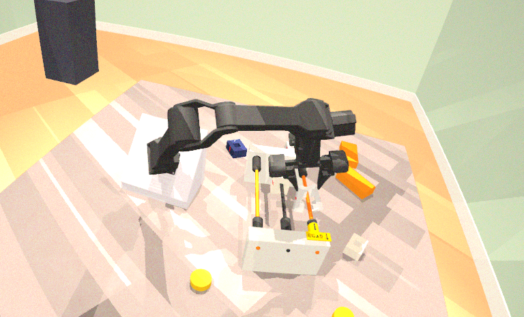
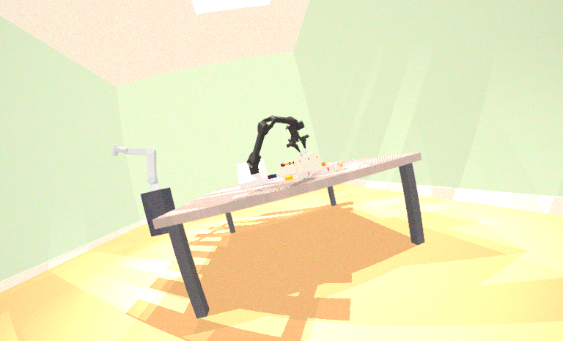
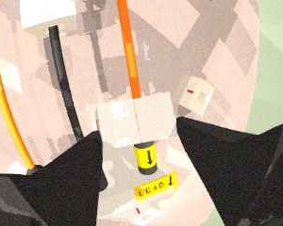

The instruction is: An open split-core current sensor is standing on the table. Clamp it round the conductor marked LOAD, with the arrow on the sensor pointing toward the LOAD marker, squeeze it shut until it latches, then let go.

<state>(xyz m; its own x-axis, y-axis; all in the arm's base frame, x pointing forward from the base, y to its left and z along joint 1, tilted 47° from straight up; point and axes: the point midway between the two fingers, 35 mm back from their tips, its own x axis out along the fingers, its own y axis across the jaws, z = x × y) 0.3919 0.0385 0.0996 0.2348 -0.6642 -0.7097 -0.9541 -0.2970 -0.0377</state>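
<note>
My gripper (image 1: 308,187) (image 2: 302,151) (image 3: 138,130) is shut on the pale grey-white split-core sensor (image 1: 298,203) (image 3: 156,118), one finger on each side. The sensor is at the orange LOAD conductor (image 1: 310,211) (image 3: 128,49), which runs beneath it in the wrist view. A thin orange line shows along a slit in its top. Pale parts of it show on both sides of the conductor in the top view. Its red mark shows only at one edge; I cannot read the arrow or see the latch. The yellow LOAD tag (image 1: 325,237) (image 3: 156,186) and arrowed sleeve (image 3: 142,157) are at the conductor's near end.
The rack's white end block (image 1: 286,258) stands in front. A black conductor (image 1: 283,205) (image 3: 61,71) and yellow-orange conductor (image 1: 257,194) (image 3: 5,108) run alongside. A cream block (image 1: 352,249) (image 3: 191,101), a blue block (image 1: 240,153), orange blocks (image 1: 353,184) and yellow discs (image 1: 200,279) surround the rack.
</note>
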